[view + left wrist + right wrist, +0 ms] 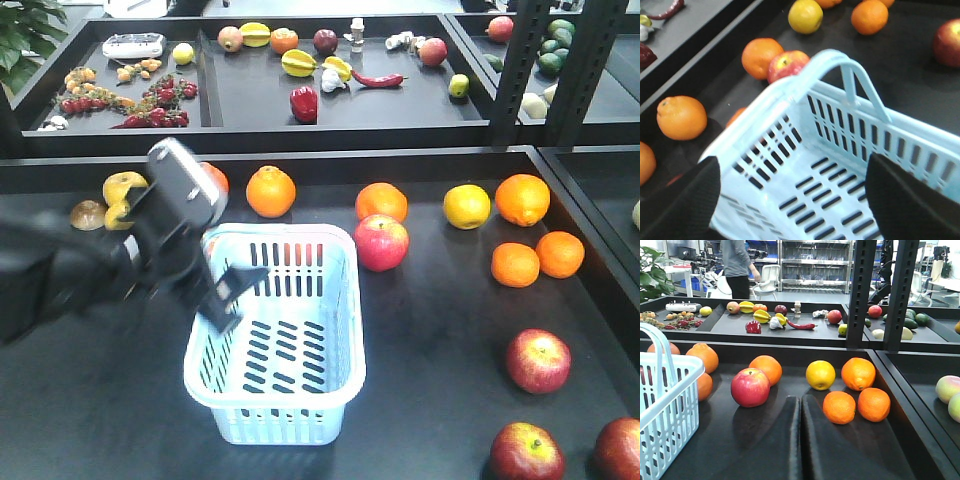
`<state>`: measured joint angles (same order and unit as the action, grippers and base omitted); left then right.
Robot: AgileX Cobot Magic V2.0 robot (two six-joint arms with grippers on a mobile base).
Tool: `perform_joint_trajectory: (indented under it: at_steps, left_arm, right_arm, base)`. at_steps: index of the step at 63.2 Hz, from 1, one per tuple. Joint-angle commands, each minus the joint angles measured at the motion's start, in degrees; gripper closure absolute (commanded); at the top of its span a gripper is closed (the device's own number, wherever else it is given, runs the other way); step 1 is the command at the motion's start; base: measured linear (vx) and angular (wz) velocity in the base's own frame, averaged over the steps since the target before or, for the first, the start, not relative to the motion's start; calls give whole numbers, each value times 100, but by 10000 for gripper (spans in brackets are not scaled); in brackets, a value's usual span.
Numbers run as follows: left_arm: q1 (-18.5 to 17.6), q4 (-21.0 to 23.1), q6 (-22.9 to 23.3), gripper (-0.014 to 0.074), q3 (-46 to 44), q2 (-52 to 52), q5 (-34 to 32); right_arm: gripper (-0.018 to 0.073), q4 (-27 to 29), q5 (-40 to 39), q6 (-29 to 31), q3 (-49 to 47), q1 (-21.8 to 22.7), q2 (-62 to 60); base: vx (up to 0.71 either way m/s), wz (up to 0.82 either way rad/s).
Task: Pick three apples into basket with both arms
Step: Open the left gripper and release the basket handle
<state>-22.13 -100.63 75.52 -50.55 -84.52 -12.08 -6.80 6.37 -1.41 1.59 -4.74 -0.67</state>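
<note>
The pale blue basket [285, 385] stands on the black table with nothing inside it. My left gripper [232, 292] hangs open over its left rim; in the left wrist view the left gripper [792, 200] has only the basket's slotted floor [830, 195] between its fingers. One red apple [381, 243] lies by the basket's far right corner. It also shows as the apple [787, 64] and the apple [750, 387]. Three more apples lie at the front right [537, 360], [525, 452], [620, 448]. My right gripper [800, 399] is shut and empty, low over the table, right of the basket [665, 405].
Oranges [271, 191] [381, 202] [522, 199] [515, 264] and a yellow fruit [467, 206] lie behind and right of the basket. Raised black trays [340, 115] with mixed fruit run along the back. Black uprights [860, 290] stand at the back right, and a person [737, 265] stands far behind.
</note>
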Motion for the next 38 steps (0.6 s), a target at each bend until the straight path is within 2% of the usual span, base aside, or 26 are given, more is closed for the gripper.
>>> perform_joint_trajectory:
  at_steps: [1, 7, 12, 19, 26, 38]
  left_arm:
    - [-28, 95, 262, 41, 175, 695, 58]
    - [-23, 90, 701, 101, 352, 1263, 121]
    - [-23, 90, 1320, 191, 356, 1773, 14]
    - [-23, 74, 2153, 379, 356, 2525, -435]
    - [-23, -130, 2639, 591, 423, 3174, -882]
    - [-23, -130, 2993, 604, 1173, 4044, -1139]
  right_arm:
    - [568, -50, -409, 41, 79, 26, -69]
    - [568, -50, -409, 41, 79, 26, -69]
    - [568, -50, -409, 41, 79, 26, -69]
    - [568, -50, -409, 41, 79, 26, -69]
    - [568, -50, -409, 41, 79, 26, -69]
    - [568, -50, -409, 41, 79, 26, -69]
  base:
    - [0, 0]
    - [0, 0]
    - [0, 0]
    - [0, 0]
    - [0, 0]
    - [0, 0]
